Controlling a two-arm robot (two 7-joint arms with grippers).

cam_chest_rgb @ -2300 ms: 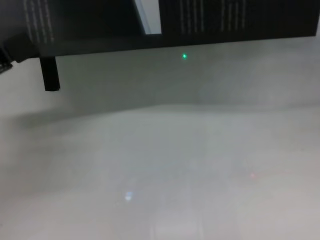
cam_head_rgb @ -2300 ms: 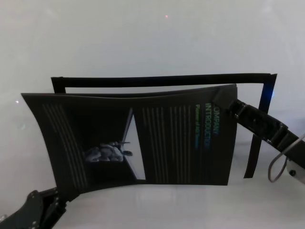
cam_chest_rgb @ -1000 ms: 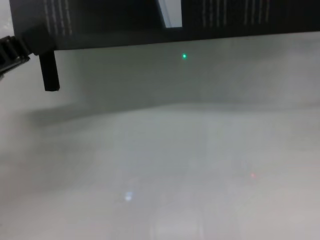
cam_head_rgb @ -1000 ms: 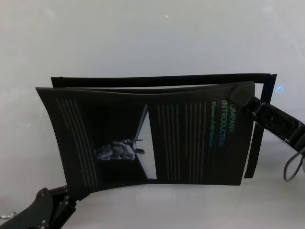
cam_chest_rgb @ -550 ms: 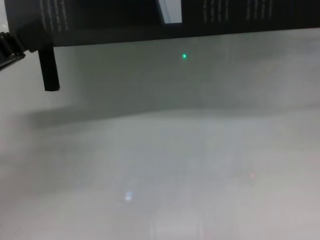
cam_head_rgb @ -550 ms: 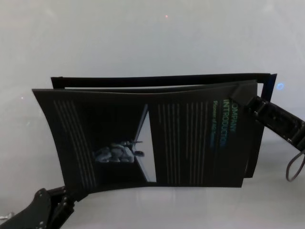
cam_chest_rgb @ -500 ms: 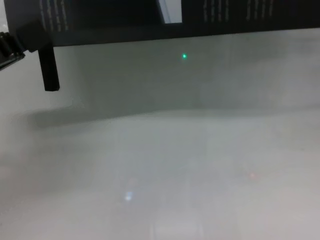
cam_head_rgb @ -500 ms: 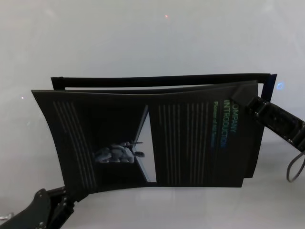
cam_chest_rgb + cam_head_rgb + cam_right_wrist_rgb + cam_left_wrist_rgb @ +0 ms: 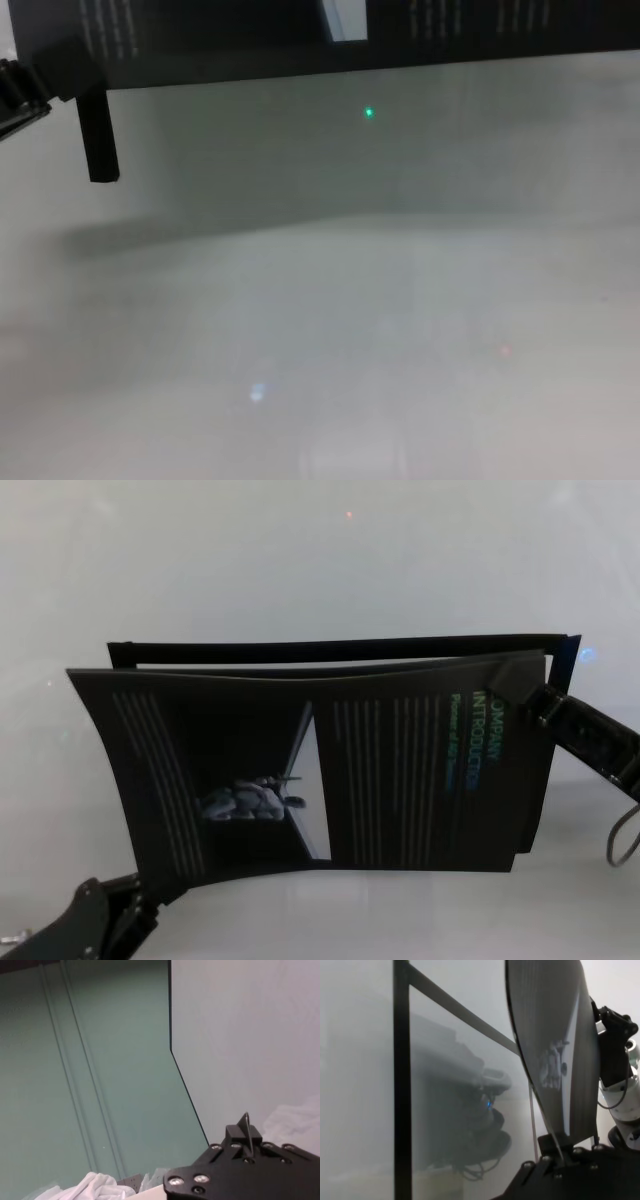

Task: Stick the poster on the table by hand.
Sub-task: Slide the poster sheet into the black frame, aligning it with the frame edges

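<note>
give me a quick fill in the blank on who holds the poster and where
The poster is held by ____ grippers at once.
The left gripper grips the poster's near ____ corner.
The right gripper grips its far ____ corner.
Behind the poster lies a thin black ____ outline on the table.

Missing words: two; left; right; frame

Quick count from my end: I've got one poster (image 9: 330, 765) and two grippers on it, the left gripper (image 9: 150, 895) at its near left corner and the right gripper (image 9: 530, 695) at its far right corner. One table (image 9: 300, 560) under everything. Behind the sheet I see one thin black frame outline (image 9: 340, 648). On the poster itself I count one white slanted strip (image 9: 310, 780) and one bluish picture (image 9: 250, 802)
</note>
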